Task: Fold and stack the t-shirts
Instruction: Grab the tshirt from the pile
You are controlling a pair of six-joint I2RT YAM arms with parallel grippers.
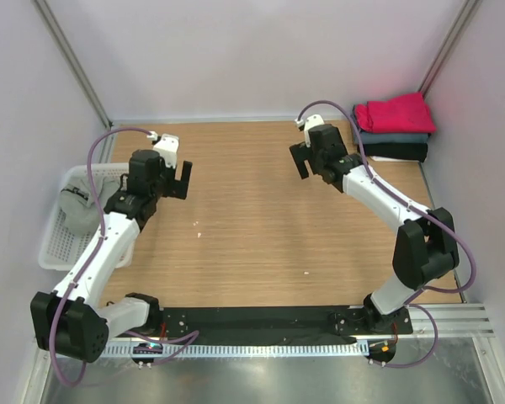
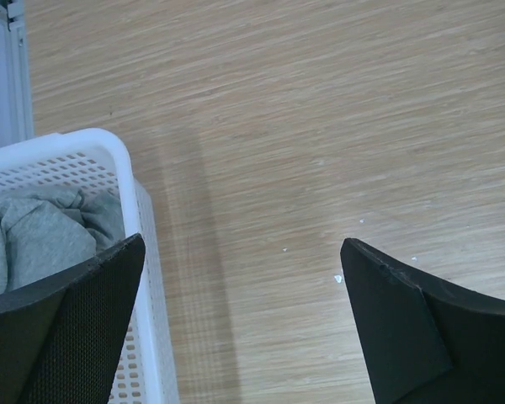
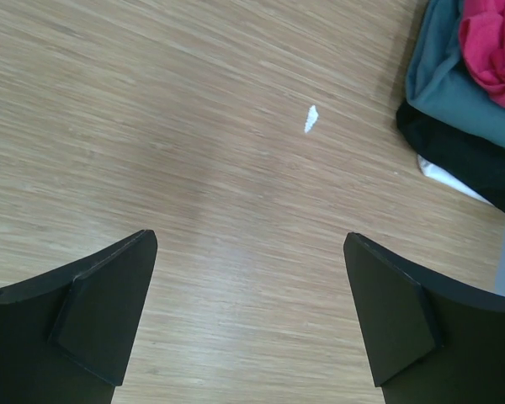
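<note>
A folded stack sits at the back right corner: the magenta-red t-shirt (image 1: pixel 396 112) on top, the slate-blue one (image 1: pixel 394 137) under it, then the black one, with a white one at the bottom. The stack's edge also shows in the right wrist view, with the magenta-red tee (image 3: pixel 492 46), the slate-blue tee (image 3: pixel 454 88) and the black tee (image 3: pixel 463 156). The heather-grey t-shirt (image 1: pixel 80 209) lies crumpled in the white basket (image 1: pixel 57 252) at the left, and shows in the left wrist view (image 2: pixel 34 240). My left gripper (image 2: pixel 240 320) is open and empty above bare wood beside the basket. My right gripper (image 3: pixel 248 311) is open and empty left of the stack.
The white mesh basket's rim (image 2: pixel 109 151) lies just left of my left gripper. Walls close the table at the back, left and right. Small white specks (image 3: pixel 310 119) lie on the wood. A black strip (image 1: pixel 252 324) runs along the near edge.
</note>
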